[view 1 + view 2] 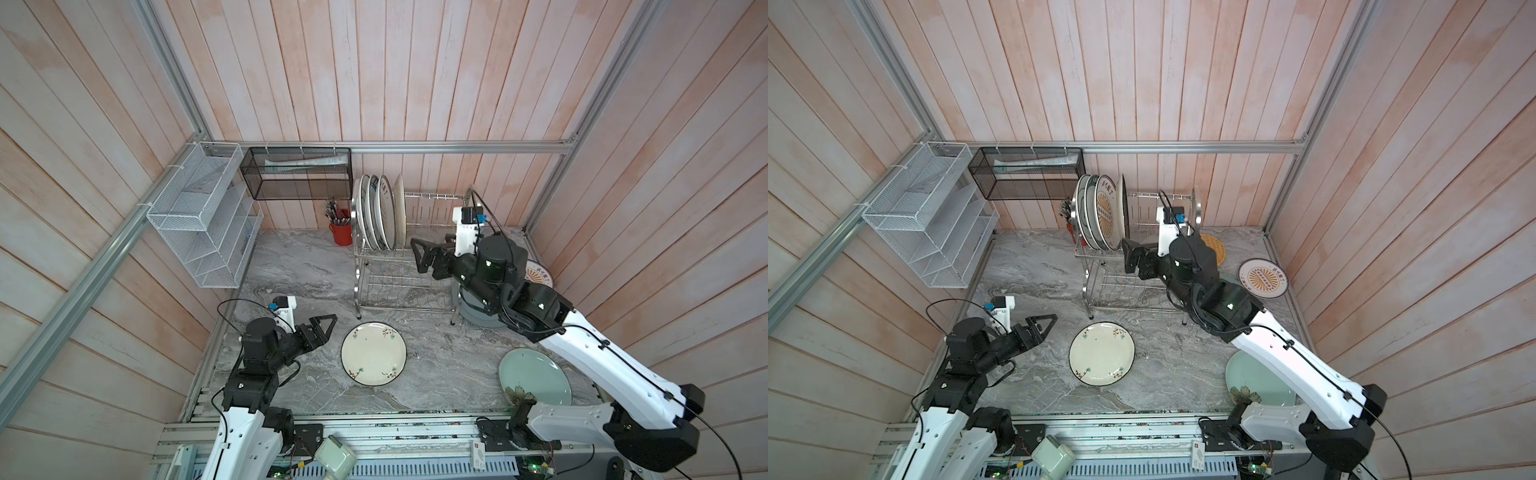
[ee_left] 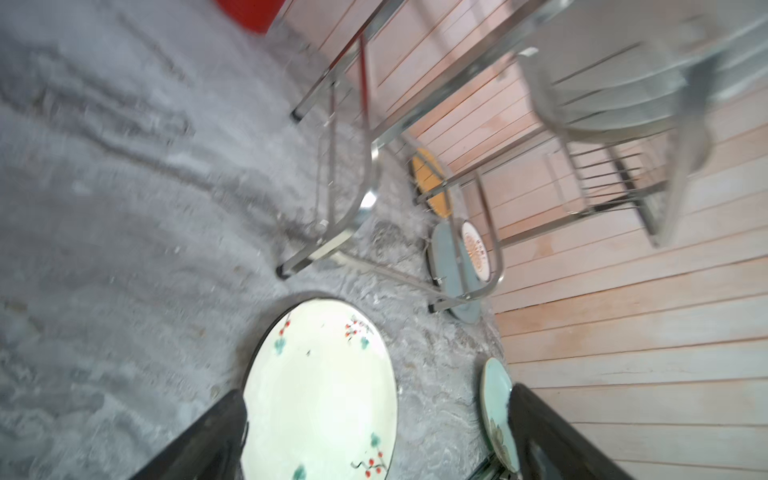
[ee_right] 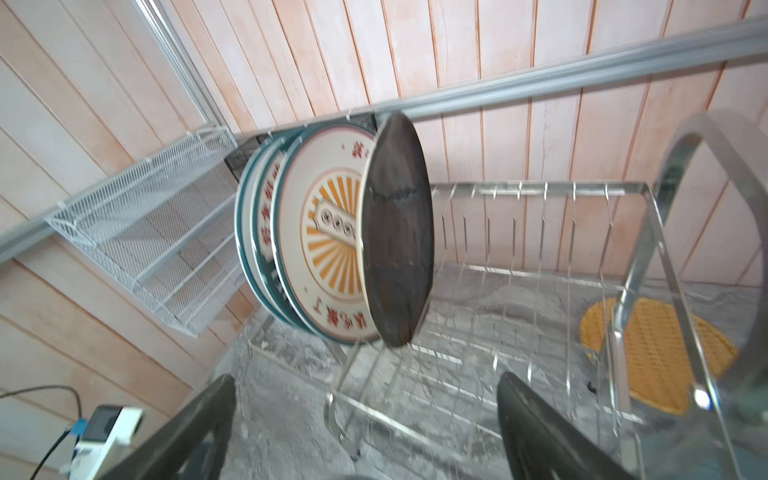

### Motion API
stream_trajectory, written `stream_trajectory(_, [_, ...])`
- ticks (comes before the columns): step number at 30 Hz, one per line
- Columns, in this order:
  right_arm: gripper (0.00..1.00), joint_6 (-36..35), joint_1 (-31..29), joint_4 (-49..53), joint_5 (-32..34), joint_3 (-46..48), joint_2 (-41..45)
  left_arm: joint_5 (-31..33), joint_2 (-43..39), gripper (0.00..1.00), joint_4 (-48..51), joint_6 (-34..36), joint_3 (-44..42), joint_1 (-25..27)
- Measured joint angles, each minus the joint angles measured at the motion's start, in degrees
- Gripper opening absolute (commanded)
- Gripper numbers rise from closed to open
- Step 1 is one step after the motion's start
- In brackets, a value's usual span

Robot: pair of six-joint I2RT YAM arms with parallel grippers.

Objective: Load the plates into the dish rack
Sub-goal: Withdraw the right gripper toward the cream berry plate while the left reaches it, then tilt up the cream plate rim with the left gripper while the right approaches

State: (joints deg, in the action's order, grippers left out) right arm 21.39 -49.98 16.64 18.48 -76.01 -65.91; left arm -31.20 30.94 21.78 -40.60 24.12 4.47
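Grey marbled tabletop (image 1: 291,266) fills the floor of a booth walled in pale pink wooden slats. Toward the back stands the shiny two-tier steel wire dish rack (image 1: 432,194). Four round plates (image 1: 384,212) stand on edge between the prongs at the left end of its upper tier. The outermost is a black plate (image 3: 397,249), and next to it is a white plate with an orange sunburst (image 3: 328,249). The rest of that tier is bare prongs.

My right gripper (image 1: 417,255) hangs at upper-tier height just beside the black plate. Its fingers are spread wide with nothing between them, clear of the plate's rim. My left gripper (image 1: 327,326) hovers low over the marble, also spread and empty. It points at a cream round plate with small floral sprigs (image 1: 373,354) lying flat in front of the rack.

Other plates lie flat on the marble:
- A pale green glazed plate (image 1: 536,376) sits at the front right, partly under my right arm.
- A grey-blue plate (image 2: 446,257) lies by the rack's right feet.
- A second sunburst plate (image 1: 1263,277) lies near the right wall.
- An orange lattice plate (image 1: 1214,249) lies behind the rack's right end.
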Motion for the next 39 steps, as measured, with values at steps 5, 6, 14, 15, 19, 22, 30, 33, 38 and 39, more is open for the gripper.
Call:
stream_trajectory(5, [0.98,-0.92,0.13,-3.82,-4.7,15.41,8.11,0.2,-0.42,0.87,1.14,-5.18,-5.95,0.13])
stream_trajectory(6, [0.98,-1.05,0.13,-4.44,-6.08,18.23,9.44,0.35,-0.39,0.87,1.07,-5.79,-6.43,0.24])
stream_trajectory(14, [0.98,0.55,0.13,-10.12,-14.4,33.2,16.37,2.14,7.72,0.82,-3.67,-8.57,-12.17,4.76])
stream_trajectory(15, [0.98,0.96,0.13,-10.84,-15.06,34.05,16.61,2.27,9.31,0.81,-4.15,-8.57,-12.44,5.62])
stream_trajectory(19, [0.98,1.55,0.13,-12.41,-17.55,36.72,16.76,2.67,13.64,0.72,-7.19,-8.33,-12.63,7.89])
stream_trajectory(22, [0.98,1.7,0.13,-12.63,-18.67,37.03,16.46,2.29,16.31,0.64,-10.49,-7.91,-13.35,8.35])
stream_trajectory(30, [0.98,4.96,0.13,-14.51,-21.46,41.75,17.46,0.48,22.6,0.49,-16.24,-6.97,-13.97,8.85])
stream_trajectory(33, [0.98,5.75,0.13,-14.62,-22.1,42.12,17.49,-0.33,24.98,0.48,-18.58,-6.91,-13.97,9.01])
stream_trajectory(38, [0.98,6.38,0.13,-14.91,-22.6,42.12,17.18,-2.05,29.92,0.44,-23.61,-6.16,-13.55,9.22])
stream_trajectory(39, [0.98,6.51,0.13,-14.91,-22.73,42.12,16.98,-2.43,31.21,0.43,-24.87,-6.1,-13.51,9.22])
